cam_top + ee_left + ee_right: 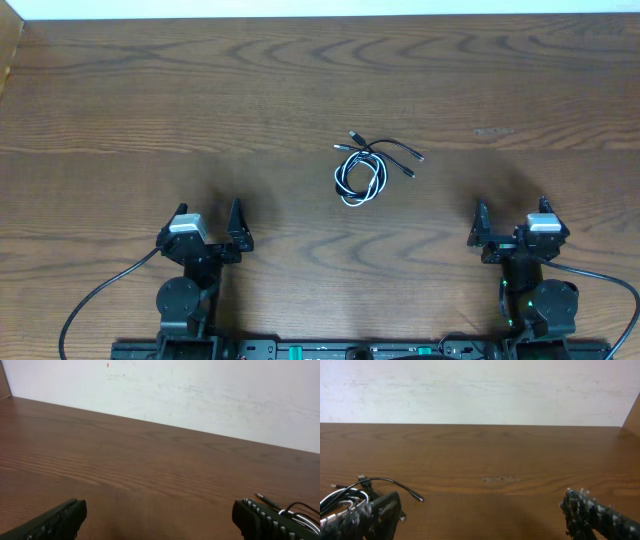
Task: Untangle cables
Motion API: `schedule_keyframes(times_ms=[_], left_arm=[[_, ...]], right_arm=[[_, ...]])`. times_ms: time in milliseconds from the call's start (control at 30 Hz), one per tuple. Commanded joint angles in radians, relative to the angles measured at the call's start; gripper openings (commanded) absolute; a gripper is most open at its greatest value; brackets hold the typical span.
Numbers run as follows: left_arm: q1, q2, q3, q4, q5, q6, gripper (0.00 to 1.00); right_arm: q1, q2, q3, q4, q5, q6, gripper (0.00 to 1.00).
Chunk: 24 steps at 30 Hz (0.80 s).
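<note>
The cables [365,167] lie in one small tangle near the middle of the wooden table: a white cord coiled with black ones, plug ends sticking out up and to the right. My left gripper [211,228] rests open near the front edge, well to the left of the tangle. My right gripper [511,222] is open too, to the tangle's lower right. In the left wrist view the cables [292,510] peek past the right finger [265,520]. The right wrist view shows the cables [355,491] behind its left finger [372,515].
The wooden table [150,100] runs back to a white wall [480,390]. A scuffed spot [498,479] marks the tabletop ahead of the right gripper. Thick black arm cords [95,295] trail off at the front edge beside both arm bases.
</note>
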Motion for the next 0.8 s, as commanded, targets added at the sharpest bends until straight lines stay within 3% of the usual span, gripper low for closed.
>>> schedule_keyframes(times_ms=[0, 767], left_arm=[[-0.001, 0.001, -0.018, -0.040, -0.028, -0.001, 0.98], [-0.001, 0.001, -0.018, -0.040, -0.028, -0.001, 0.98]], right_arm=[[0.000, -0.003, -0.001, -0.001, 0.015, -0.011, 0.99], [0.000, -0.003, -0.001, -0.001, 0.015, -0.011, 0.99]])
